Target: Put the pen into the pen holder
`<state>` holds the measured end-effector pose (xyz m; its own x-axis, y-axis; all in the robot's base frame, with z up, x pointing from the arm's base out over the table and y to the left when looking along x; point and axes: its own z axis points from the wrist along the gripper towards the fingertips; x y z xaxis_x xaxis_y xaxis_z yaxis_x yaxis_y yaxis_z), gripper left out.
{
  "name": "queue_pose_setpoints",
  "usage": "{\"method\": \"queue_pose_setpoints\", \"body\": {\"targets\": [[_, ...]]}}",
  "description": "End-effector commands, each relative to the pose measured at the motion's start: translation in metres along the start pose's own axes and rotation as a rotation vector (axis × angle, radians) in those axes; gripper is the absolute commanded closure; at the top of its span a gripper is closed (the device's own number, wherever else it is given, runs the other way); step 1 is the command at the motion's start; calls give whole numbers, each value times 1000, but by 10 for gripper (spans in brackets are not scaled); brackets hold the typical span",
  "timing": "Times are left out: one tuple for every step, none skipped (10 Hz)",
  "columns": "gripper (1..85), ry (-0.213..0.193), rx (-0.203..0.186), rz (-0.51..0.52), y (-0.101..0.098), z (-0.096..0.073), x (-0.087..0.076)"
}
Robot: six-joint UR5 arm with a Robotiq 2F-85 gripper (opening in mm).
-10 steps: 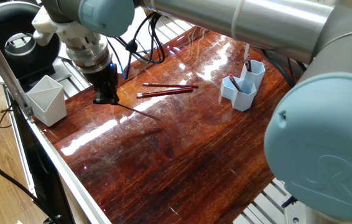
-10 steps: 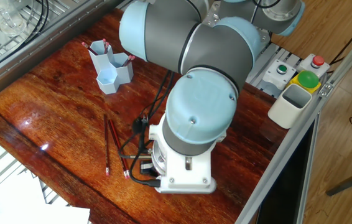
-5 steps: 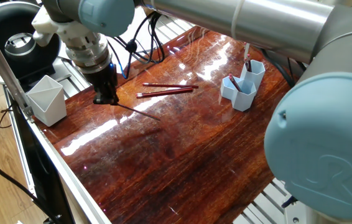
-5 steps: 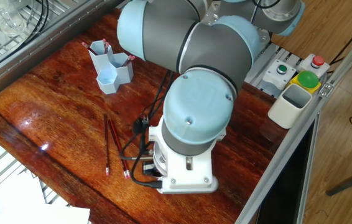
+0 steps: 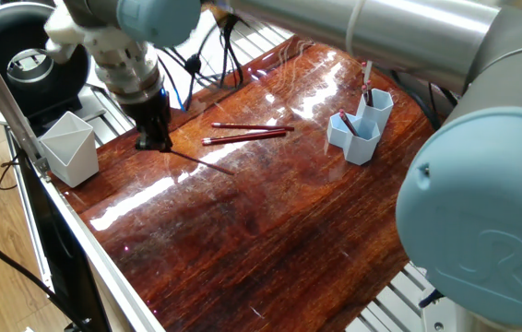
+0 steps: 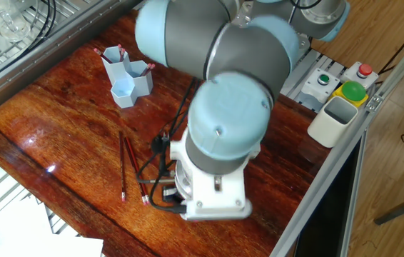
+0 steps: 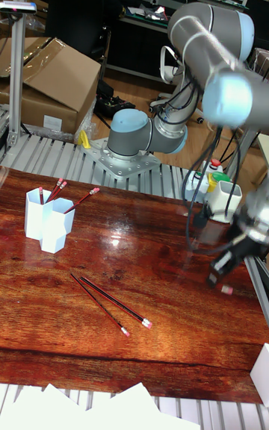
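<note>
The tool (image 5: 155,143) grips a pen (image 5: 201,164) lying near-flat, slanting toward the pen holder (image 5: 361,125)

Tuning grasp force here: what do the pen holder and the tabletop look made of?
The pen holder looks like matte light blue plastic: uniform colour, thin hexagonal walls. The tabletop looks like glossy varnished reddish wood or veneer: visible grain and bright reflections.
</note>
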<state>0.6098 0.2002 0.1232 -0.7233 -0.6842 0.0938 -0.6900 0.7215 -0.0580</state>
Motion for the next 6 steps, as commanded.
{"method": "queue_pose_setpoints", "body": {"targets": [[847, 15, -50, -117, 8, -93, 46], [847, -17, -36, -153, 5, -121, 57], [847, -57, -18, -179, 2, -139, 60], [847, -71, -10, -174, 10, -147, 68], [847, -18, 67, -202, -3, -152, 85], [847, -2, 56, -222, -3, -146, 84]]}}
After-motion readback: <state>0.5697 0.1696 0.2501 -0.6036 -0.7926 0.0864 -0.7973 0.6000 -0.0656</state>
